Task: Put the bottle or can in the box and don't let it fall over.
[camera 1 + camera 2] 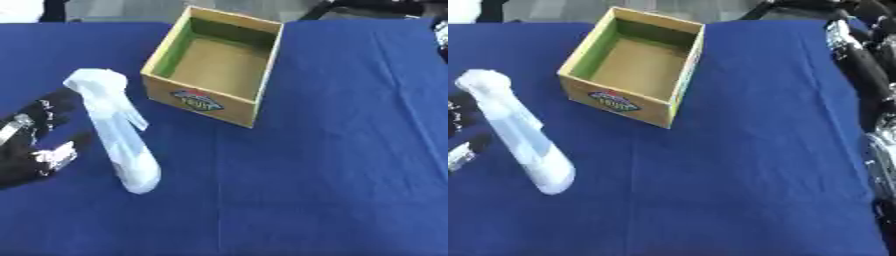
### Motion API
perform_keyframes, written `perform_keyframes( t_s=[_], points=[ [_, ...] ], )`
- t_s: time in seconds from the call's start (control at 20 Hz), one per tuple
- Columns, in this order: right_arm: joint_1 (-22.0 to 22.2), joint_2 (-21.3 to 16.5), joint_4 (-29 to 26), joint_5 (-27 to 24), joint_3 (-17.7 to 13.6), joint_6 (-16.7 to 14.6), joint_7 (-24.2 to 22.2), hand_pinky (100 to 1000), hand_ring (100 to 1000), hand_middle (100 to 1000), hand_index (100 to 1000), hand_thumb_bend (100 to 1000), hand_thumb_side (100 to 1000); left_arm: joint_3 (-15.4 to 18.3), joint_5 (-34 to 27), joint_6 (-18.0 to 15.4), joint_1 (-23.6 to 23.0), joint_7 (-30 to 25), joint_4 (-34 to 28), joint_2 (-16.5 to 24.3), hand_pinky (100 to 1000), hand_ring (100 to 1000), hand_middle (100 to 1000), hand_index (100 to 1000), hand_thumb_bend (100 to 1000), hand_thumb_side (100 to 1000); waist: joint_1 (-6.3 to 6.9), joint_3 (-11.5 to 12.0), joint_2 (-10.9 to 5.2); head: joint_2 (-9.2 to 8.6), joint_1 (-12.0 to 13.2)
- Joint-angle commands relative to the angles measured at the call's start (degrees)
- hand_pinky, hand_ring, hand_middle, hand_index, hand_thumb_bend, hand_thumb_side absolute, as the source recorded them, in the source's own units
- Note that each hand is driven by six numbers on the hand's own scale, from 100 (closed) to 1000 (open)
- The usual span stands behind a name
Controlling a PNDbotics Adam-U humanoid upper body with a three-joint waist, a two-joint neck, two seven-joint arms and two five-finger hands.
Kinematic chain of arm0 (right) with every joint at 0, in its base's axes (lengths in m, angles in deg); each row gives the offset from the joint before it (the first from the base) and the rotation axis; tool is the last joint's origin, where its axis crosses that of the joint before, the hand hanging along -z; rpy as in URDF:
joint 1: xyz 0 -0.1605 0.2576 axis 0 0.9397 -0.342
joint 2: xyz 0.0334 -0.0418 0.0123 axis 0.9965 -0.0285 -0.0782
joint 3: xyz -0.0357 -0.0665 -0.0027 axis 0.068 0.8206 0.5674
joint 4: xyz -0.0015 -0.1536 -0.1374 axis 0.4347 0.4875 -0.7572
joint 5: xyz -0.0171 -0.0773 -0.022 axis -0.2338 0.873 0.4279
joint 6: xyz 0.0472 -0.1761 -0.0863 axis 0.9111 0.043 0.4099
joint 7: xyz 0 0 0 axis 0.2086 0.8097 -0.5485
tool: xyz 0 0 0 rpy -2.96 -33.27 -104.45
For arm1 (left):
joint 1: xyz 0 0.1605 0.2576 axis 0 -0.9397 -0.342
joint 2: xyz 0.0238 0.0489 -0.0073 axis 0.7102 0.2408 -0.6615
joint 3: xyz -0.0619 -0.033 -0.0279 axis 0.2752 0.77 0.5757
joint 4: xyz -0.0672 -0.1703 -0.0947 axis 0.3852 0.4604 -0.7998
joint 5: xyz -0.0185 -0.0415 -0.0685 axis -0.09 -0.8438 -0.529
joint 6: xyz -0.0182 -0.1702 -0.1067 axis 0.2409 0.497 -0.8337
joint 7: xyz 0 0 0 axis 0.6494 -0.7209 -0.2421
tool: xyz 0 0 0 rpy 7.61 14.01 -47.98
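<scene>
A tall pale translucent bottle appears to stand on the blue tablecloth at the left, its wide top pointing toward the upper left of the view. My left hand is just to its left, open, with the fingers spread toward the bottle and a narrow gap between them. The open cardboard box, green inside with a logo on its front wall, sits behind and to the right of the bottle and holds nothing. My right arm runs down the right edge of the right eye view, and the right hand is mostly cut off there.
The blue cloth covers the whole table. Dark objects and a white shape lie beyond the table's far edge.
</scene>
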Motion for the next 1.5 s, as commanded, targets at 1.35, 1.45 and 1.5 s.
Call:
perform_keyframes(
  t_s=[1.35, 1.45, 1.5],
  points=[
    [-0.7, -1.3, -1.3, -0.3, -0.3, 0.6, 0.2, 1000, 990, 1000, 1000, 100, 499, -4.4, -1.8, -0.9, 2.8, -4.1, 4.7, 1.9, 1000, 1000, 1000, 976, 368, 490, -0.04, -0.3, -0.56, -1.13, 0.0],
    [-0.7, -1.3, -1.3, -0.3, -0.3, 0.7, 0.1, 1000, 990, 1000, 1000, 100, 501, -4.3, -1.9, -1.2, 2.6, -4.4, 4.3, 2.0, 1000, 1000, 1000, 976, 368, 490, -0.02, -0.3, -0.5, -1.09, -0.1],
    [-0.7, -1.3, -1.3, -0.3, -0.3, 0.8, 0.1, 1000, 990, 1000, 1000, 100, 501, -4.3, -1.9, -1.2, 2.6, -4.7, 4.2, 2.1, 1000, 1000, 1000, 976, 369, 495, -0.01, -0.3, -0.49, -1.09, -0.1]
  ],
)
